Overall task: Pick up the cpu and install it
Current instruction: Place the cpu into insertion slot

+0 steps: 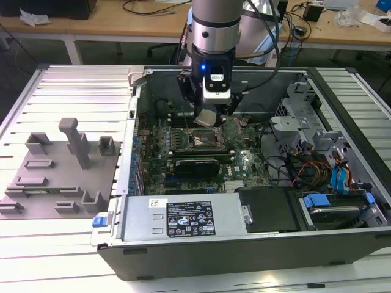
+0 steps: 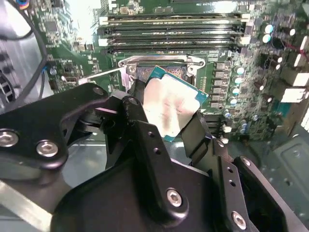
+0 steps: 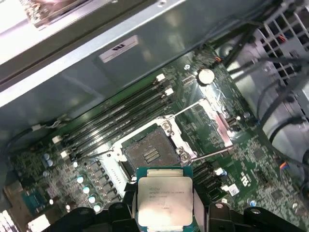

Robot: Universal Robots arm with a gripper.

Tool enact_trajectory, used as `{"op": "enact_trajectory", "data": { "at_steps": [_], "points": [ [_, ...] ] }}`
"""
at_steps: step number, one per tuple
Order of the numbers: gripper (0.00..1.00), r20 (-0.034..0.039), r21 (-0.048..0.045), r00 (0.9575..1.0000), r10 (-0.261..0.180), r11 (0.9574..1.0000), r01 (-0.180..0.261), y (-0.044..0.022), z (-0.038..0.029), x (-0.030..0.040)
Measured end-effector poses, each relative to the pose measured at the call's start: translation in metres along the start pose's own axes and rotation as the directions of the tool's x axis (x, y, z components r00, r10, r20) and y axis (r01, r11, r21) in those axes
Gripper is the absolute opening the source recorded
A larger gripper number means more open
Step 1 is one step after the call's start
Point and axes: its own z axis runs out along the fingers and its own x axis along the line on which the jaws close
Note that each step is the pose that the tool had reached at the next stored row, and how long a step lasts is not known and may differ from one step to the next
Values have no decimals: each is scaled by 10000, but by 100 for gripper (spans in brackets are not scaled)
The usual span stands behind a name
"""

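My gripper (image 1: pixel 208 116) hangs inside the open computer case, shut on the cpu (image 1: pixel 206 118), a flat square chip with a silvery top. In both wrist views the cpu (image 2: pixel 170 107) (image 3: pixel 164 203) sits clamped between the black fingers (image 2: pixel 140 104), tilted a little. It is held just above and slightly off the dark, open socket (image 3: pixel 150 152) (image 1: pixel 203 140) on the green board (image 1: pixel 244 160). The socket's metal frame (image 3: pixel 215 125) is swung open to one side.
Memory slots (image 3: pixel 118 121) run beside the socket. A drive cage (image 1: pixel 305 131) and cables (image 1: pixel 317 174) fill the case on the exterior view's right. The power supply (image 1: pixel 183 217) lies along the case's front. A grey tray with upright blocks (image 1: pixel 61 174) stands outside the case, toward the exterior view's left.
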Motion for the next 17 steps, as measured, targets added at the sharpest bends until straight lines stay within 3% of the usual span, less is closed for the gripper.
{"op": "enact_trajectory", "data": {
  "at_steps": [5, 8, 11, 14, 17],
  "points": [
    [55, 37, 16, 9966, 820, 9966, -820, 0, 4, 0],
    [55, 64, 25, 9903, 1389, 9903, -1389, 0, 7, 0],
    [55, 95, 33, 9787, 2050, 9788, -2050, 0, 11, 0],
    [55, 138, 43, 9569, 2901, 9570, -2902, -1, 17, 0],
    [55, 163, 46, 9403, 3398, 9404, -3399, -1, 22, 0]
  ]
}}
